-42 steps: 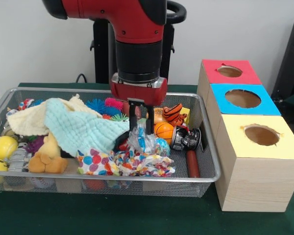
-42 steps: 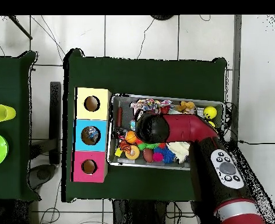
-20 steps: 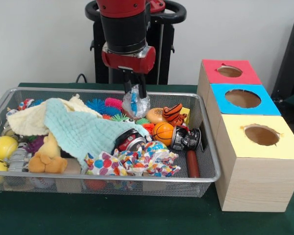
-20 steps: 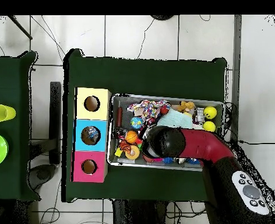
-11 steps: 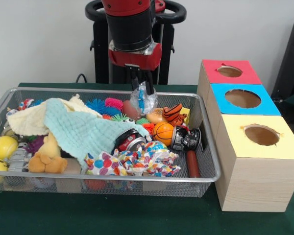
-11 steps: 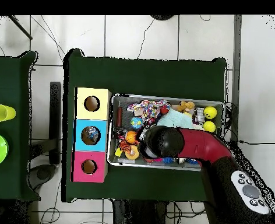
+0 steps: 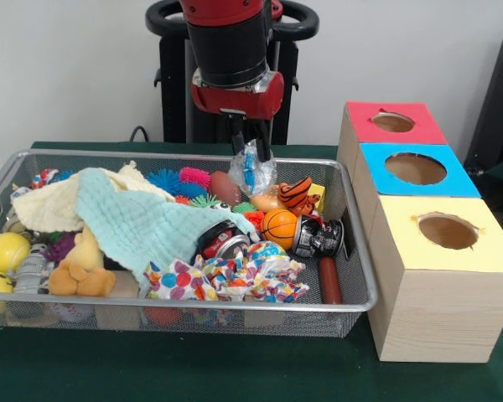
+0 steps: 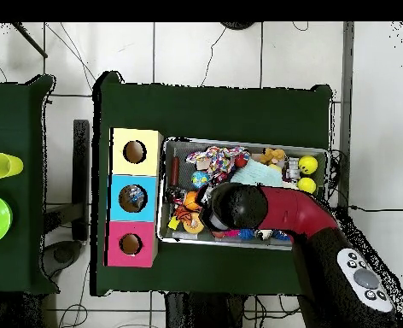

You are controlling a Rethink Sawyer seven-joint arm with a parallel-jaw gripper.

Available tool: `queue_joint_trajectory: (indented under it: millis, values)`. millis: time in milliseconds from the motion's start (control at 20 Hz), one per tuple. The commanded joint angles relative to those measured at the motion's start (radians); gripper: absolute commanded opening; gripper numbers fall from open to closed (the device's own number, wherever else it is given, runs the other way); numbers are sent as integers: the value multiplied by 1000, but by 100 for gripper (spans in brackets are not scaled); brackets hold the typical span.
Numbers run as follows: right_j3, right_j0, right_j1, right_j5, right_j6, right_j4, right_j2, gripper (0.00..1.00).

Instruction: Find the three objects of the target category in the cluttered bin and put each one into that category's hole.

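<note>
My gripper (image 7: pixel 251 149) hangs above the back of the wire bin (image 7: pixel 235 307), shut on a crinkled clear plastic bag (image 7: pixel 254 170) with blue inside. The bag dangles just over the tiger toy (image 7: pixel 297 193) and a brown ball (image 7: pixel 225 187). To the right stand three wooden boxes with round holes: red-topped (image 7: pixel 394 123), blue-topped (image 7: pixel 415 169) and yellow-topped (image 7: pixel 447 232). In the overhead view the arm's head (image 8: pixel 230 207) covers the gripper and the bag. The boxes' tops (image 8: pixel 133 198) lie just left of the bin (image 8: pixel 164 192).
The bin holds a pale green cloth (image 7: pixel 138 222), a yellow cloth (image 7: pixel 50 205), a plush bear (image 7: pixel 80 268), yellow balls (image 7: pixel 6 249), an orange basketball (image 7: pixel 279 224), a crushed can (image 7: pixel 222 241), a colourful patterned wrapper (image 7: pixel 226 280), spiky balls (image 7: pixel 180 178) and a red-handled tool (image 7: pixel 329 280).
The gripper took the plastic bag from the bin's middle, lifted it toward the back, and has since moved it right toward the boxes.
</note>
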Motion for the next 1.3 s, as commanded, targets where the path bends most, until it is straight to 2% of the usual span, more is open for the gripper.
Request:
queue_joint_trajectory:
  millis: [50, 350, 800, 1300]
  values:
    - [66, -12, -36, 117, -50, 63, 73, 0]
    - [87, -9, -58, 127, -43, 93, 76, 0]
    - [146, 7, -131, 129, -27, 155, 92, 0]
    - [166, 44, -133, 88, -3, 182, 88, 0]
